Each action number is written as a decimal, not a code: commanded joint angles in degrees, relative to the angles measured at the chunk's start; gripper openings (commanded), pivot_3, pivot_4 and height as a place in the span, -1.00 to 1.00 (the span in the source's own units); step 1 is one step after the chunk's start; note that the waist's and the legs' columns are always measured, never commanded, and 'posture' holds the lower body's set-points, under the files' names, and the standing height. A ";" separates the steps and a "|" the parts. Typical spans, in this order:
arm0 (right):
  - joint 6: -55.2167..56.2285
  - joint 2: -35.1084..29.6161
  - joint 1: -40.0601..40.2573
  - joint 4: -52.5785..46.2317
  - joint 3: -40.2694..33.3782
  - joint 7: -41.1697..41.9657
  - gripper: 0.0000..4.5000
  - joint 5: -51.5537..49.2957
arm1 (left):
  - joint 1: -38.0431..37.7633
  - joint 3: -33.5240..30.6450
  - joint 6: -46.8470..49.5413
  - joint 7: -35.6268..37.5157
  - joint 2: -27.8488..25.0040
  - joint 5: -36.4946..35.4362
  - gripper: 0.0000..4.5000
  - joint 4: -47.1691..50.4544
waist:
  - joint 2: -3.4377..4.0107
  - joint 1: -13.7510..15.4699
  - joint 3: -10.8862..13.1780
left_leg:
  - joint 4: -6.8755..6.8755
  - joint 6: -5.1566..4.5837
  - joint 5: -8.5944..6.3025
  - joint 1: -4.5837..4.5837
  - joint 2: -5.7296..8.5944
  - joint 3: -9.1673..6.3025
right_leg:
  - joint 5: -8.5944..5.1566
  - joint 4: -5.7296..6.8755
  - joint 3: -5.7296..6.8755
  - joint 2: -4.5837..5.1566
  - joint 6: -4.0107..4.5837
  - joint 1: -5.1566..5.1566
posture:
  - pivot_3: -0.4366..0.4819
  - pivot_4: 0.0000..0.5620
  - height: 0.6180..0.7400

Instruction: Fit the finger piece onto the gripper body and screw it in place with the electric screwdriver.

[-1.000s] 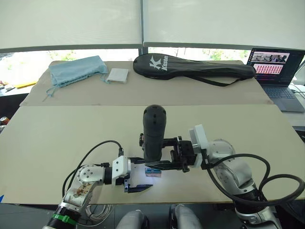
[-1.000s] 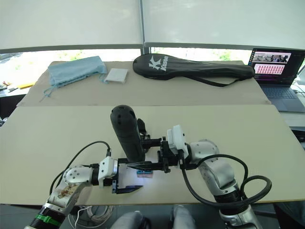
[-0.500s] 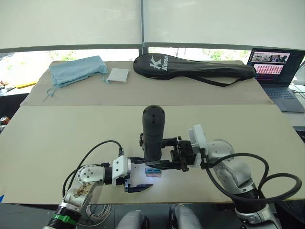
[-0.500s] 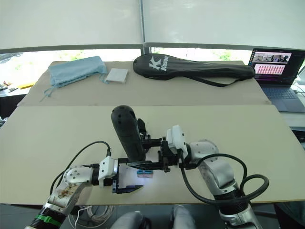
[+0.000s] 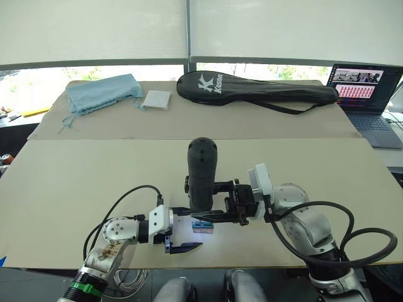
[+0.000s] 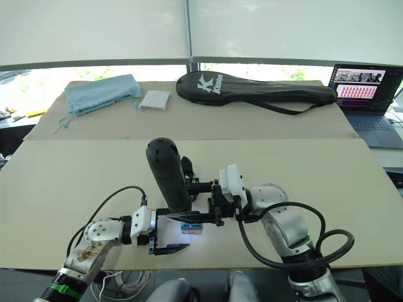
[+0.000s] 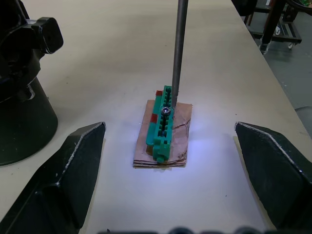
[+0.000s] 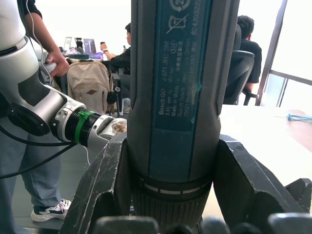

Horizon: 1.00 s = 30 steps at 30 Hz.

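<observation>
Right gripper [image 5: 221,216] clamps thick black matte electric screwdriver [image 5: 203,175], upright, bit down | left wrist: bit on green-tan box [image 7: 164,126] | left gripper [image 7: 170,161] wide.

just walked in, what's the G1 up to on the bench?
The right hand is clamped on the electric screwdriver, holding it upright with its thin bit down just beside a screw in the small green-and-tan box. The left hand is open, its fingers spread on either side of the box without touching it. The gripper body stands just beside, untouched. On the far table lie a racket bag, a blue cloth and a laptop.
</observation>
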<state>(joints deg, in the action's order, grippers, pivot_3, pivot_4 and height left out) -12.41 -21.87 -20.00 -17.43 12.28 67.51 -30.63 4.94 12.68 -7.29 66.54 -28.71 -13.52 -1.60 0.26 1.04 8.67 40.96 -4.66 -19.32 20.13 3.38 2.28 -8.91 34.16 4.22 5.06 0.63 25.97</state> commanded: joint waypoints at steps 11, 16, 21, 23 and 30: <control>1.44 -0.46 -1.75 -1.34 -1.79 0.03 -0.14 -1.43 | -0.47 2.32 4.12 -0.41 -0.18 1.60 0.99 -0.54 | 0.00 0.02 0.00 | 0.00 0.00 0.00 0.00 0.00 0.00 | 0.00 0.00 -0.01 0.00 -0.01 0.00 | -0.05 -0.47 1.00; 1.44 -0.39 -1.93 -1.09 -1.66 -0.05 -0.14 -1.28 | -0.34 2.27 5.08 -0.47 -0.40 1.37 0.99 0.38 | 0.00 0.00 0.00 | 0.00 0.00 0.00 0.00 0.00 0.00 | 0.00 0.00 -0.01 0.00 -0.01 0.00 | -0.05 -0.47 1.00; 1.55 -0.40 -2.04 -0.86 -1.59 -0.14 -0.14 -1.11 | -0.29 2.25 6.03 -0.63 -0.51 1.32 0.99 1.18 | 0.00 0.00 0.00 | 0.00 -0.01 0.00 0.00 0.00 0.00 | 0.00 0.00 -0.01 0.00 -0.01 0.01 | -0.05 -0.47 1.00; 1.59 -0.41 -2.03 -0.71 -1.53 -0.25 -0.14 -0.93 | -0.26 2.23 6.45 -0.75 -0.50 1.26 0.99 1.61 | 0.00 -0.01 0.00 | 0.00 -0.01 0.00 0.00 0.00 0.00 | 0.00 0.00 -0.01 0.00 -0.01 0.01 | -0.05 -0.47 1.00; 1.73 -0.60 -1.90 -0.49 -1.33 -0.02 -0.14 -0.62 | -0.07 2.28 6.92 -1.01 -0.53 1.21 0.99 1.87 | 0.00 -0.01 0.00 | 0.00 0.00 0.00 0.00 0.00 0.00 | 0.00 0.00 -0.02 0.00 -0.01 0.01 | -0.05 -0.47 1.00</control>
<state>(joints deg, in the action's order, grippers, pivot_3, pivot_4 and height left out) -12.41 -22.57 -20.82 -16.33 12.23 67.43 -30.47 5.56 13.06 -1.58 65.84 -29.28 -13.39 1.24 0.26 1.03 8.67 40.97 -4.66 -19.32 20.13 3.38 2.28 -8.91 34.16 4.21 5.06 0.62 25.98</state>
